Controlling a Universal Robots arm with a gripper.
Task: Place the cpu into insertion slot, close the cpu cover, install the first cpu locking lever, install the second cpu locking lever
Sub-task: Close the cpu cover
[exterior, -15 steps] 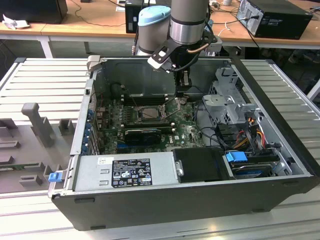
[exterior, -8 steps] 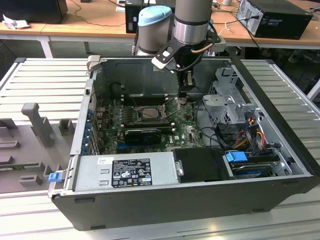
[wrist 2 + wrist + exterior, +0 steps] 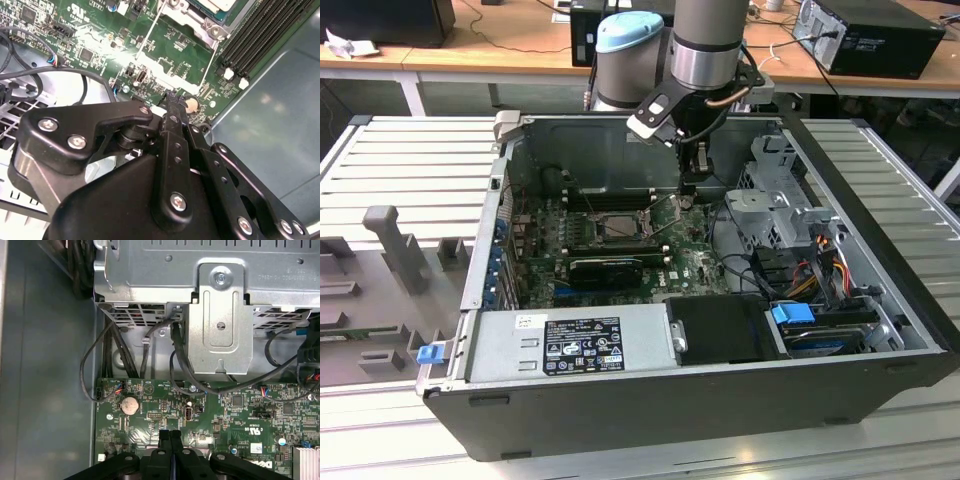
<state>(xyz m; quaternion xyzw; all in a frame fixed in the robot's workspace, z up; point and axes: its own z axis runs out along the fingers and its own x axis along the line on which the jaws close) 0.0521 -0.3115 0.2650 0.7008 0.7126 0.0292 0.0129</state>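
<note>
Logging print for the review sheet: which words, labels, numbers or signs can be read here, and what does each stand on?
Nothing can be quoted safely.
Black label on the power supply: dense print, too small to read.
White sticker on the circuit board: too small to read.
White lettering on the board beside the coin cell: too small to read.

Matt black jaws, glossy green circuit board [image 3: 225,420]
</note>
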